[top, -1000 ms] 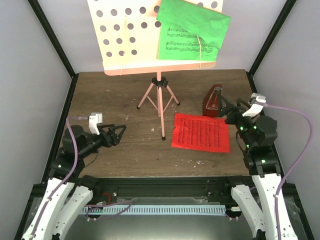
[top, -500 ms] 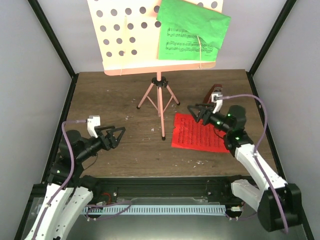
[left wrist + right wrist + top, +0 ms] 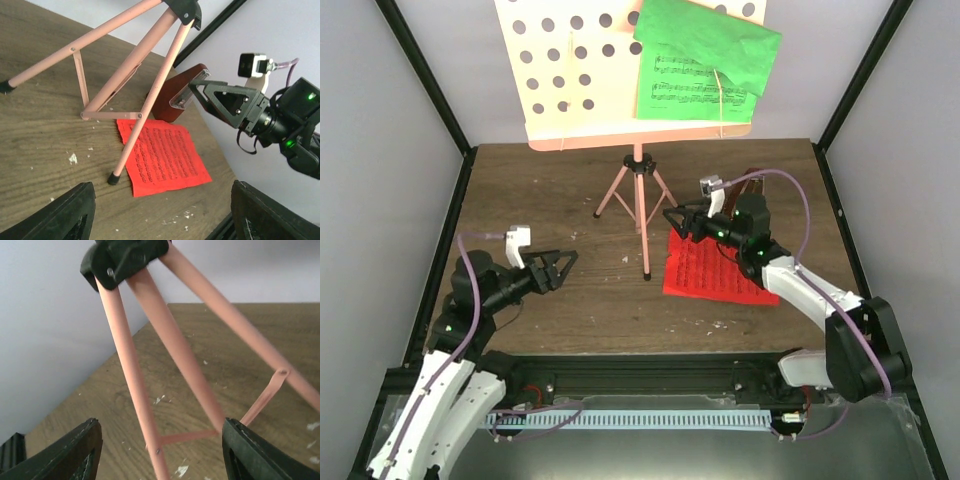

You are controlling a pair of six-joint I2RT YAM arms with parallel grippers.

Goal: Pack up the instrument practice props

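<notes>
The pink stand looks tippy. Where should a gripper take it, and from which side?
Likely the upright post just above the black hub, coming level from the right gripper's side: legs slant, and the desk makes it top-heavy.

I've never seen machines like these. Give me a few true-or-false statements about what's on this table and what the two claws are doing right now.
1. The green music sheet rests on the hole-dotted desk of the pink tripod music stand. True.
2. The right gripper holds the red music sheet. False: the sheet lies flat on the wooden table, and the gripper is open and empty.
3. The small reddish-brown pyramid metronome stands upright beside the red music sheet. True.
4. The left gripper clamps a leg of the stand. False: it is open and apart from the stand.
</notes>
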